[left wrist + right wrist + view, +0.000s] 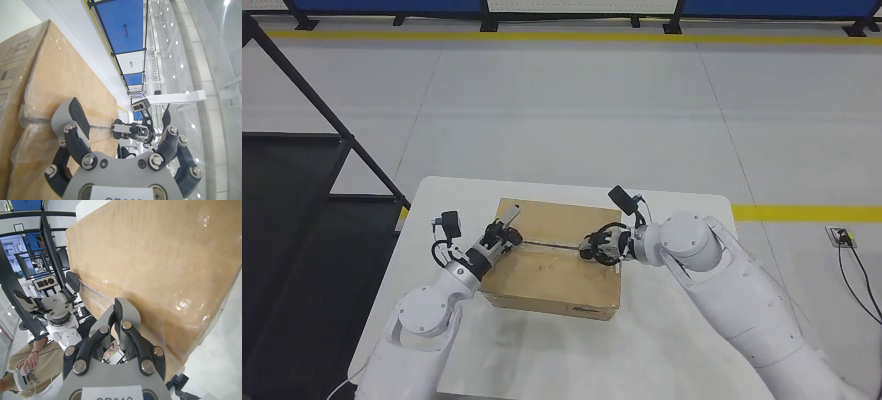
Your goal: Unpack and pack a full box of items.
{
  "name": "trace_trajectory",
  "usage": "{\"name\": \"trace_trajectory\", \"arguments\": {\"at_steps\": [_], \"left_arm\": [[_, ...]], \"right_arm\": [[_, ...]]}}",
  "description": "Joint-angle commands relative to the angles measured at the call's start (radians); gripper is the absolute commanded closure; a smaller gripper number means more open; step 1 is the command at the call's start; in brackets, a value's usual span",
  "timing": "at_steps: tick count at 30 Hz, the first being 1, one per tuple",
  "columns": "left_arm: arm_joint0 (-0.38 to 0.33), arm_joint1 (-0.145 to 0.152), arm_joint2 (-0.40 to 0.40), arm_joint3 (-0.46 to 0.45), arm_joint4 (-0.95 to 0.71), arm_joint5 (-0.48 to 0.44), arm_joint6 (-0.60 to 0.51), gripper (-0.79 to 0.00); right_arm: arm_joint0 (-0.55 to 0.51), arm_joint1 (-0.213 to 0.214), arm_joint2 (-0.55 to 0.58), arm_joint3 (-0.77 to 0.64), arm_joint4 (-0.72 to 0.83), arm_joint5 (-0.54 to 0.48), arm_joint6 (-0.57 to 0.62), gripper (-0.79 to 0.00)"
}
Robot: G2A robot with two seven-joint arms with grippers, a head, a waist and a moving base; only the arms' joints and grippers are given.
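1. Top view first: the cardboard box (552, 275) sits square in the middle of the white table (672, 340), its flaps down and a taped seam (547, 243) running along its top from one arm to the other.
2. Over at the seam's left end is the left gripper (510, 227), and it is spread wide, with nothing between its fingers.
3. Left wrist view, closer in: the left gripper (121, 107) has one finger (78, 113) lying right on the box (66, 75) top, just beside the seam (99, 126). The other finger (166, 117) stands up in open air, clear of the cardboard.
4. Across the lid, the right gripper (115, 130) shows at the far end of that same line, down on the box top.
5. Back in the top view, the right gripper (594, 246) is at the seam's right end, near the box's right edge.
6. Right wrist view now: the right gripper (117, 306) has its pads pressed together, and the tips are touching the glossy clear tape over the seam (98, 294). Whether any tape is nipped between them, I cannot tell.
7. The box (151, 256) top shines with that tape, wrinkled down the near corner.
8. Farther along the seam, the left gripper (46, 287) is splayed open, one pad against the box edge.
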Motion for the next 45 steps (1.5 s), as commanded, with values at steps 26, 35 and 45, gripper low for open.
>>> {"name": "trace_trajectory", "arguments": {"at_steps": [26,35,45], "left_arm": [[0.192,0.029,-0.255,-0.15,-0.165,-0.063,0.049,-0.785],[0.209,0.034,-0.27,-0.145,-0.185,-0.076,0.032,-0.785],[0.218,0.039,-0.278,-0.142,-0.195,-0.079,0.014,-0.785]], "right_arm": [[0.125,-0.156,-0.207,0.211,0.111,-0.098,-0.196,0.0],[0.161,-0.233,-0.28,0.278,0.148,-0.143,-0.257,0.0],[0.197,-0.307,-0.323,0.369,0.171,-0.199,-0.288,0.0]]}}
